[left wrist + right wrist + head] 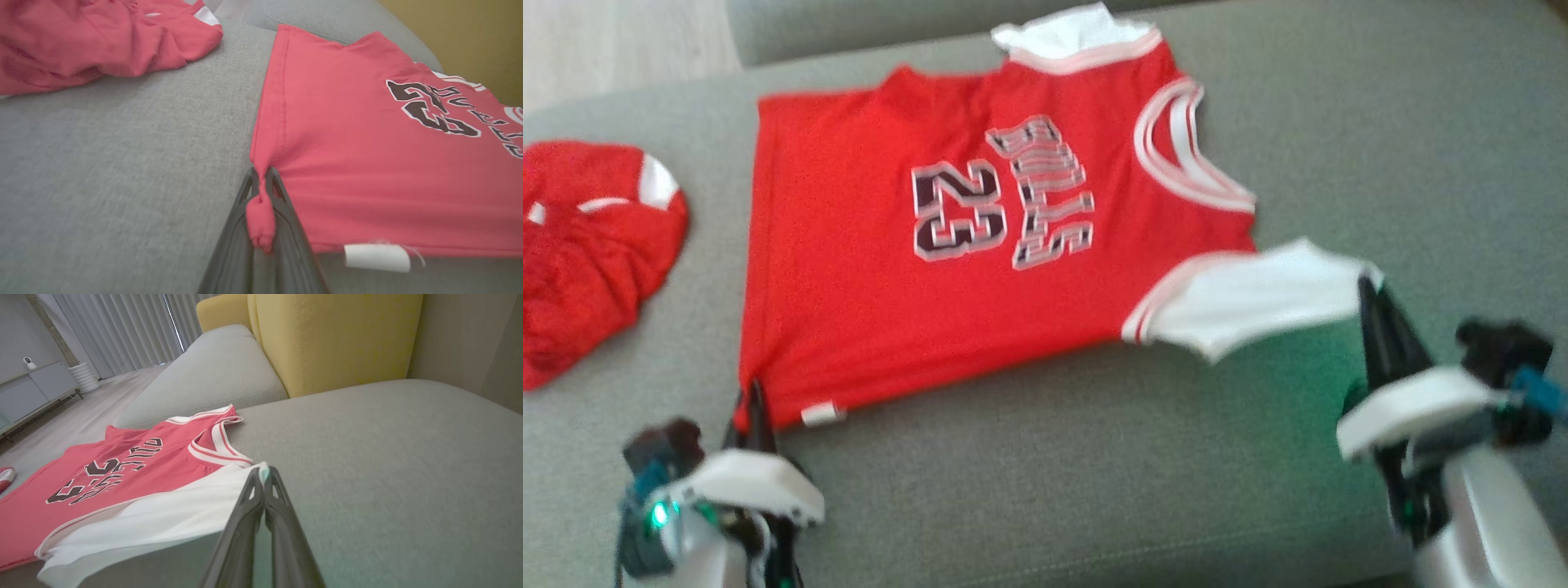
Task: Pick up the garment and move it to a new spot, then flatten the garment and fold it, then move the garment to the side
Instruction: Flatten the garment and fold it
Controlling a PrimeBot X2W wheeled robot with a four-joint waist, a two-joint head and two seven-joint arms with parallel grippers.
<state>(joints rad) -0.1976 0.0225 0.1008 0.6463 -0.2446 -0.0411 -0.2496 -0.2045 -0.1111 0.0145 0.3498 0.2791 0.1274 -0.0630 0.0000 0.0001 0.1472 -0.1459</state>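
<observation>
The garment point(866, 269) is a red jersey with white sleeves and a "23" print, spread nearly flat on the grey sofa cushion point(1094, 457). My left gripper point(756, 396) is shut on its near hem corner; in the left wrist view a bunch of red cloth point(259, 220) is pinched between the dark fingers point(282, 204). My right gripper point(1372, 294) is shut on the tip of the white sleeve point(1258, 298). The right wrist view shows that sleeve edge point(163, 514) running up to the closed fingertips point(263, 477), lifted a little off the cushion.
A second red garment point(588, 245) lies crumpled at the left of the cushion, also in the left wrist view point(94, 36). A yellow backrest point(335, 335) rises behind the seat. Wooden floor point(605, 41) and a grey cabinet point(28, 392) lie beyond.
</observation>
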